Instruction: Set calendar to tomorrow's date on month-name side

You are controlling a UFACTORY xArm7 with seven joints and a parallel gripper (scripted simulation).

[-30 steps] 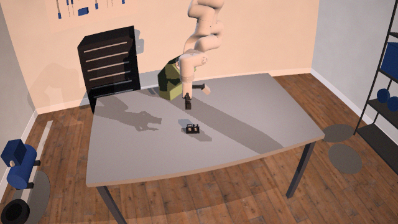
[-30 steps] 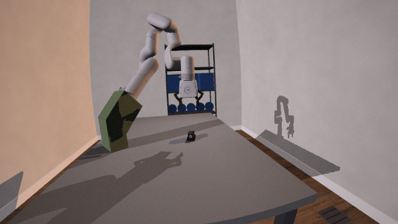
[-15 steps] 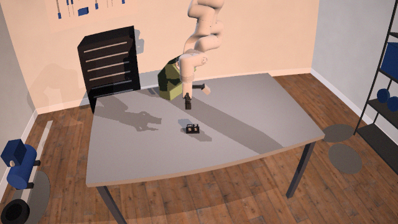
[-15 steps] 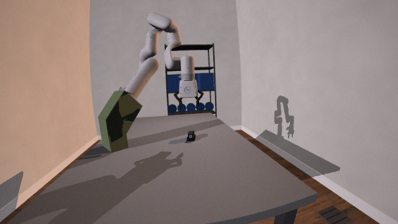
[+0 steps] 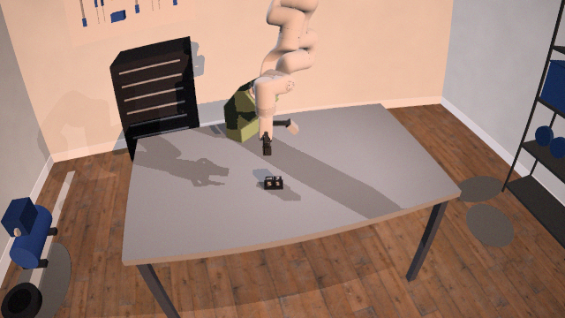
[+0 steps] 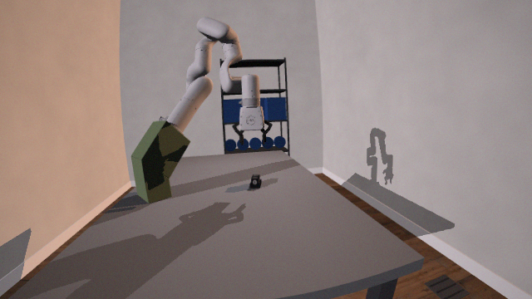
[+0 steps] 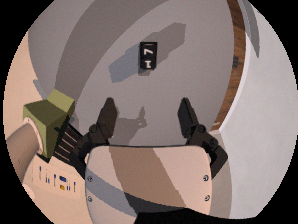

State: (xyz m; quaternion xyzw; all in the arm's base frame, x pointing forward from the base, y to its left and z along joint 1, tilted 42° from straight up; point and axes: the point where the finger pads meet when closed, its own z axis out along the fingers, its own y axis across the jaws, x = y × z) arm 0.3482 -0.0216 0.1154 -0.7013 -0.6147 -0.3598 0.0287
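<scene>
Table: the broad grey table [image 5: 199, 221] [image 6: 258, 241] [image 7: 200, 75] carries the calendar out on its open surface, well apart from the arm's mount.
Arm: the xArm [image 5: 289, 35] [image 6: 193, 101] [image 7: 20, 145] arches high over the table, its last link pointing down.
Mount: a green pedestal [image 5: 242, 132] [image 6: 141, 178] [image 7: 62, 102] at the table's back edge bears the arm.
Claw: spread wide, with nothing between its fingers; the claw [image 5: 267, 152] [image 6: 253, 142] [image 7: 147, 105] hangs above the table and well apart from the calendar.
Calendar tray: the small dark tray [image 5: 274, 188] [image 6: 255, 187] [image 7: 140, 56] sits on the table and looks level, both cubes in it.
Cubes: they stand side by side. The wrist view shows what reads as a 7 on one cube's top [image 5: 277, 180] [image 7: 148, 50] and a 1 on the other's [image 5: 269, 183] [image 7: 148, 64], turned sideways in that view.
Date digits: too small to read surely on the upright faces; the month's name cannot be made out, so which side carries today's date stays open.
Step in hand: probably the approach, ahead of handling a first cube.
Next move: settle the date and which digits must change, then bring the claw over the chosen cube, line the fingers up with two opposite faces and lower.
Risk: the neighbouring cube leaves little finger room, and a careless descent could shove the tray.

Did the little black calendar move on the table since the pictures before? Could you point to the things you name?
No. The calendar [image 5: 274, 186] [image 6: 255, 185] [image 7: 148, 56] sits at the same spot, judged against the table's [image 5: 199, 230] [image 6: 332, 249] [image 7: 200, 65] edges from above.
</scene>
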